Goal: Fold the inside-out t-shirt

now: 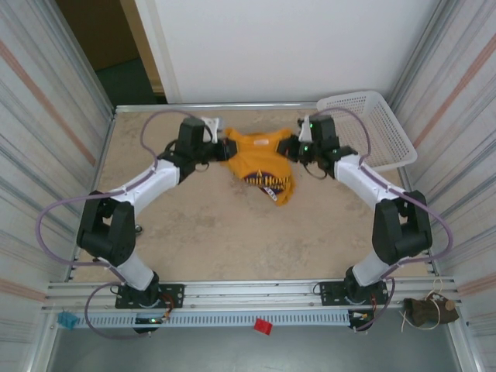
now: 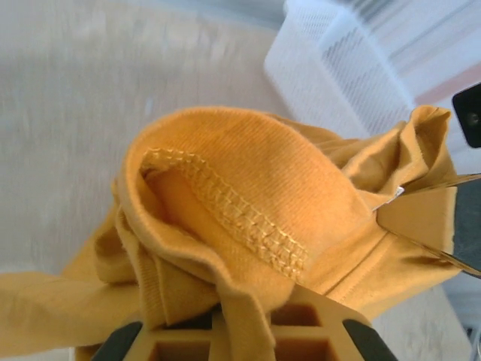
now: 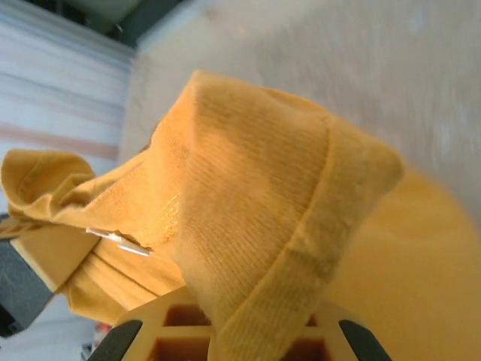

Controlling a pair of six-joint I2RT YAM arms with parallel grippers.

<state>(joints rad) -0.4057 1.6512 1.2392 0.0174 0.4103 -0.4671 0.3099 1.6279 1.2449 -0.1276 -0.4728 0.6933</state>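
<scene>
While both arms reach toward the far side of the table (image 1: 217, 232), the overhead view puts the inside-out t-shirt (image 1: 260, 167) at about twelve o'clock from the table's middle. It is strung between the left gripper (image 1: 220, 147) at its nine o'clock and the right gripper (image 1: 288, 147) at its three o'clock. Its upper edge is held up and the rest sags toward six o'clock, with dark lettering on the hanging part. A white basket (image 1: 364, 128) sits at two o'clock, apart from the cloth.

From the left wrist, the left gripper's jaws are pinched tight on a bunch of the shirt (image 2: 248, 195). A stitched seam curls over just above them, a detail the overhead view cannot resolve. The basket (image 2: 331, 68) lies blurred at one o'clock.

From the right wrist, the right gripper's jaws (image 3: 240, 331) are likewise closed on a fold of the shirt (image 3: 263, 210), with a doubled hem running down into them. No lettering shows here.

The shirt looks light, soft and limp, so it will likely droop and bunch wherever it is unsupported. Doubled hems and seams near the shoulders or bottom corners seem the surest places to hold, while a single thin layer could slip.
</scene>
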